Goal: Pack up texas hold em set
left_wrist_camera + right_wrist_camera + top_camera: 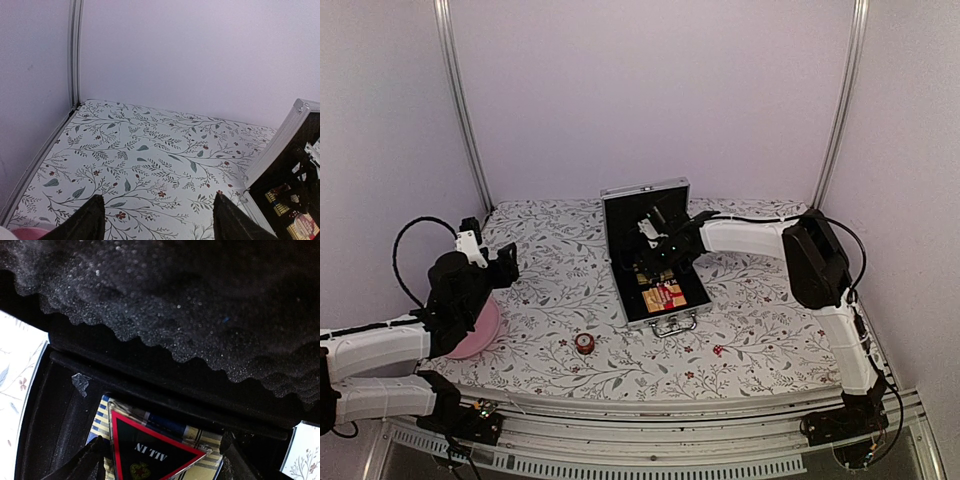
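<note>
The silver briefcase (665,322) lies open mid-table, its lid (645,190) standing up at the back. Yellow and red card packs (663,296) lie in its black lining. My right gripper (648,264) reaches into the case. In the right wrist view it (160,462) is open, with a black and red triangular "ALL IN" token (150,452) lying between the fingers on a striped card pack (210,472). A small red round token (584,343) lies loose on the cloth in front of the case. My left gripper (505,262) is open and empty, held above the cloth (157,220) at the left.
A pink plate (485,325) sits under my left arm at the table's left edge; its rim shows in the left wrist view (25,234). The case's corner (280,145) shows at the right there. Walls enclose the table on three sides. Grey foam (175,300) lines the lid.
</note>
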You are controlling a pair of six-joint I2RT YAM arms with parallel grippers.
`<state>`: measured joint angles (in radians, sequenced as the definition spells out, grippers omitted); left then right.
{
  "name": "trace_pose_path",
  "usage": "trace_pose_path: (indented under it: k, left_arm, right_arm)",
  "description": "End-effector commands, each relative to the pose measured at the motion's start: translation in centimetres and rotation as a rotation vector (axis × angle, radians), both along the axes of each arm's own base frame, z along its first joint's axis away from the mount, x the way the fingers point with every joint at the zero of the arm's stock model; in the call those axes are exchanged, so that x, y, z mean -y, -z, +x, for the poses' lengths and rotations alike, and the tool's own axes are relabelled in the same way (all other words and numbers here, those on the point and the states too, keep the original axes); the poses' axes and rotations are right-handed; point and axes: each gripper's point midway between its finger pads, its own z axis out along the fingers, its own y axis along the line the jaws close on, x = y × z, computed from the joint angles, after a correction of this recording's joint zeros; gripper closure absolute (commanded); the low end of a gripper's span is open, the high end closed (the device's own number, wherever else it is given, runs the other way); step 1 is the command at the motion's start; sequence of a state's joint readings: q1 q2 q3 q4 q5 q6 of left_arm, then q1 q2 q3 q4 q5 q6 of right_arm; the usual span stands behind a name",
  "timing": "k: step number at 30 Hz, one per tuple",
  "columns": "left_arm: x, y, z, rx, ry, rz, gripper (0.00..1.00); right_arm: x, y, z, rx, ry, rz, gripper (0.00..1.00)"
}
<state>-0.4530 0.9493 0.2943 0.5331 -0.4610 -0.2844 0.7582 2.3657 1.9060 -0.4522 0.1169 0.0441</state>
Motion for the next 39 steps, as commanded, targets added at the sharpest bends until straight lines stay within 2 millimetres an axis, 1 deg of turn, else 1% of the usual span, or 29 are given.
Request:
trace_pose_path:
  k: [1, 4, 6, 8, 11, 12, 13, 15, 16, 17, 18, 20, 22, 24, 26, 28, 31, 34, 36, 39]
  left_arm:
    - [-0.6, 0.5, 0.0, -0.015, -0.022, 0.01, 0.26]
    - [-0.6, 0.5, 0.0, -0.015, -0.022, 0.011, 0.26]
    - [-0.6, 0.5, -0.1, -0.013, -0.019, 0.009, 0.26]
    - [-0.6, 0.3, -0.1, -0.009, -0.02, 0.008, 0.26]
    - [-0.7, 0.4, -0.2, -0.009, -0.02, 0.008, 0.26]
    - [-0.7, 0.3, -0.2, -0.007, -0.022, 0.008, 0.26]
    - [-0.7, 0.3, -0.2, -0.008, -0.022, 0.01, 0.26]
    - [-0.8, 0.3, -0.2, -0.006, -0.027, 0.01, 0.26]
    - [-0.9, 0.3, -0.3, -0.004, -0.03, 0.01, 0.26]
    - [-0.9, 0.2, -0.3, -0.003, -0.031, 0.009, 0.26]
    - [-0.9, 0.2, -0.3, 0.0, -0.03, 0.007, 0.26]
    - [-0.9, 0.1, -0.4, 0.006, -0.027, 0.003, 0.26]
    - [-0.9, 0.1, -0.5, 0.008, -0.023, 0.001, 0.26]
    - [-0.9, 0.0, -0.5, 0.011, -0.026, 0.002, 0.26]
    - [-1.0, 0.0, -0.5, 0.01, -0.031, 0.004, 0.26]
    - [-1.1, 0.1, -0.5, 0.008, -0.034, 0.007, 0.26]
    - [-1.0, 0.1, -0.4, 0.007, -0.033, 0.007, 0.26]
    - [-1.0, 0.1, -0.4, 0.008, -0.031, 0.007, 0.26]
    - [-1.0, 0.2, -0.5, 0.007, -0.03, 0.007, 0.26]
    - [-0.9, 0.1, -0.5, 0.008, -0.028, 0.006, 0.26]
  right_arm:
    - [0.4, -4.2, 0.1, 0.029, 0.009, 0.071, 0.18]
    - [0.3, -5.7, -0.7, 0.038, -0.015, 0.117, 0.15]
    - [0.1, -7.1, -1.5, 0.05, -0.044, 0.167, 0.12]
    - [0.0, -8.5, -2.5, 0.061, -0.078, 0.212, 0.11]
    - [0.4, -9.9, -4.2, 0.055, -0.12, 0.25, 0.1]
    - [0.6, -10.3, -4.8, 0.054, -0.13, 0.254, 0.09]
    - [1.0, -10.3, -5.6, 0.043, -0.138, 0.255, 0.09]
    - [2.0, -10.7, -7.5, 0.024, -0.155, 0.267, 0.1]
    - [2.9, -9.9, -8.8, -0.007, -0.158, 0.261, 0.12]
    - [3.8, -9.8, -10.1, -0.024, -0.16, 0.262, 0.13]
    - [4.7, -10.4, -11.2, -0.028, -0.158, 0.268, 0.15]
    - [6.8, -9.5, -13.6, -0.07, -0.139, 0.234, 0.19]
    - [9.1, -7.9, -16.1, -0.119, -0.11, 0.162, 0.21]
    - [10.7, -6.5, -18.4, -0.168, -0.088, 0.124, 0.26]
    - [12.0, -5.2, -20.2, -0.213, -0.058, 0.1, 0.3]
    - [12.8, -3.9, -21.7, -0.253, -0.043, 0.08, 0.33]
    - [13.5, -2.3, -23.1, -0.3, -0.021, 0.054, 0.36]
    - [13.8, -0.9, -23.8, -0.337, -0.015, 0.001, 0.4]
    - [14.0, 0.0, -24.1, -0.346, -0.018, -0.042, 0.42]
    - [13.9, 0.6, -24.1, -0.348, -0.028, -0.073, 0.44]
